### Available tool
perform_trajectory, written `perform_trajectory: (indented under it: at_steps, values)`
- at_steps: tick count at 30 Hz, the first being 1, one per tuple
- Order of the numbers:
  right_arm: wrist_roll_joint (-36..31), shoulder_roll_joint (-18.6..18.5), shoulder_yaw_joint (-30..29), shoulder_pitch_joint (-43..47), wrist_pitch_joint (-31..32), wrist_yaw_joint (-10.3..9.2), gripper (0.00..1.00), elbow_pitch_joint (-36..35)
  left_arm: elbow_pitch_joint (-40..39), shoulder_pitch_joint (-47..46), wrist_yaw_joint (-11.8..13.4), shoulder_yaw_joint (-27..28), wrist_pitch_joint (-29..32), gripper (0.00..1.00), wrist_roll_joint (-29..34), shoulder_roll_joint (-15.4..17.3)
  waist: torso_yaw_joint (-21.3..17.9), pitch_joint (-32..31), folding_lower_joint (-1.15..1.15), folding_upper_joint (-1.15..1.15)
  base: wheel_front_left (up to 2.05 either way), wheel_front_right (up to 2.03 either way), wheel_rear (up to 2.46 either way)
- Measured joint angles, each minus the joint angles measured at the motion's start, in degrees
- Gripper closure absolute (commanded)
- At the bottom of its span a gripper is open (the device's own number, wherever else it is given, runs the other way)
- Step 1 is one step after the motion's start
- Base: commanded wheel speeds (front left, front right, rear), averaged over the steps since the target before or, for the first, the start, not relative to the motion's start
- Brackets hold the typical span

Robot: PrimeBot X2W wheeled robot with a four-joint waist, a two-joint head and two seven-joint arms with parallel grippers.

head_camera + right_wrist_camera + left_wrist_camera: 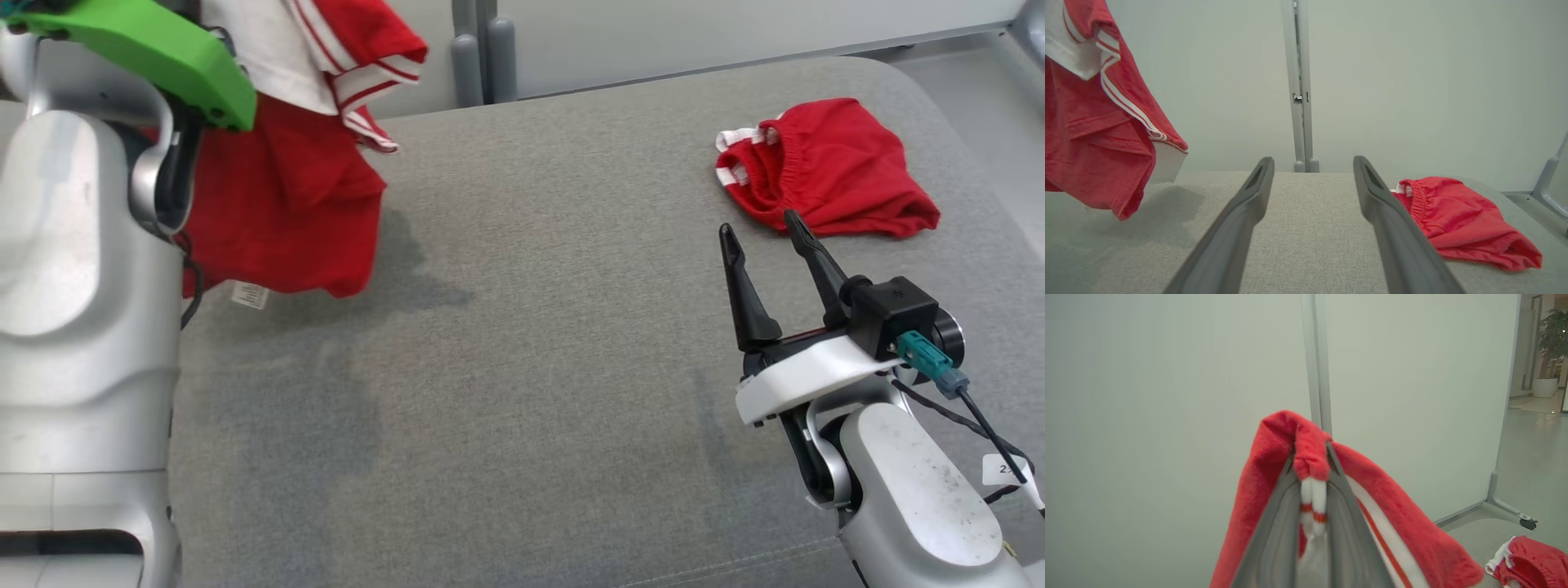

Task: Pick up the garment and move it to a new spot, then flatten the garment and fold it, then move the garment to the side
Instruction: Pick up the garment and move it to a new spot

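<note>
- Right forearm point(922, 490): pale, at the lower right of the head view, with a teal connector point(927, 359) and a black cable at the wrist
- Right hand point(759, 224): released, with its two dark fingers point(1241, 212) spread wide and nothing between them; it hovers low over the counter point(531, 367), tips pointing toward the far edge
- Counter: grey woven fabric top, bare across the middle
- Left forearm point(82, 286): along the left edge of the head view, raised, with a green cover point(163, 49) at its top
- Left hand point(1310, 455): clenched on the garment point(286, 188); the left wrist view shows a red fold and white, red-striped trim pinched between the fingers, with cloth draped down both sides
- Garment: red with a white panel and striped trim, hanging bunched from the left hand over the left side of the counter
- Garment's lower hem: close to the surface, contact not resolvable; a white care label point(249, 294) dangles at the bottom edge and a soft shadow point(408, 269) lies on the counter beside it
- Shorts point(833, 167): red, with an elastic waistband and white stripes, crumpled on the far right of the counter, well apart from the garment
- Right finger and shorts: the tip overlaps the shorts' near edge in the head view; they are apart, the finger above the shorts
- Behind the counter: a pale partition point(1412, 81) with a grey upright post point(1300, 81)
- Farthest, at the right edge of the left wrist view: a potted plant point(1551, 335)
</note>
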Motion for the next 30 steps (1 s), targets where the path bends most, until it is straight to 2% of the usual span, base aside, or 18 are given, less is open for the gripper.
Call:
perform_trajectory:
  at_steps: [8, 13, 17, 25, 30]
  values:
    - [0.1, 0.7, 0.4, 0.5, -0.2, 0.00, 0.00, -0.1, -4.3, -1.0, -0.3, -4.2, 2.1, 1.00, -2.3, -5.1, -5.2, -1.6, 0.00, 0.00, 0.00, 0.00, 0.00]
    - [0.1, 0.6, -0.1, 1.0, -0.2, -0.01, 0.00, -0.5, -4.3, 0.4, -0.2, -4.9, 1.7, 1.00, -5.3, -5.3, -7.9, -1.0, 0.00, 0.00, 0.00, 0.00, 0.00]
    - [0.1, 0.7, -0.4, 0.9, -0.2, -0.02, 0.00, -0.6, -2.3, 6.5, -0.1, -7.6, 1.5, 1.00, -7.8, -5.4, -8.6, 0.4, 0.00, 0.00, 0.00, 0.00, 0.00]
    - [0.1, 1.2, -0.3, 0.8, -0.7, 0.01, 0.00, -0.8, 1.0, 14.5, 1.9, -13.2, -1.4, 1.00, -10.5, -4.9, -9.8, 2.8, 0.00, 0.00, 0.00, 0.00, 0.00]
    - [0.1, 1.2, -0.8, 0.8, -0.7, 0.00, 0.00, -0.5, 3.4, 17.1, 3.4, -13.2, -3.1, 1.00, -9.3, -4.8, -9.9, 3.4, 0.00, 0.00, 0.00, 0.00, 0.00]
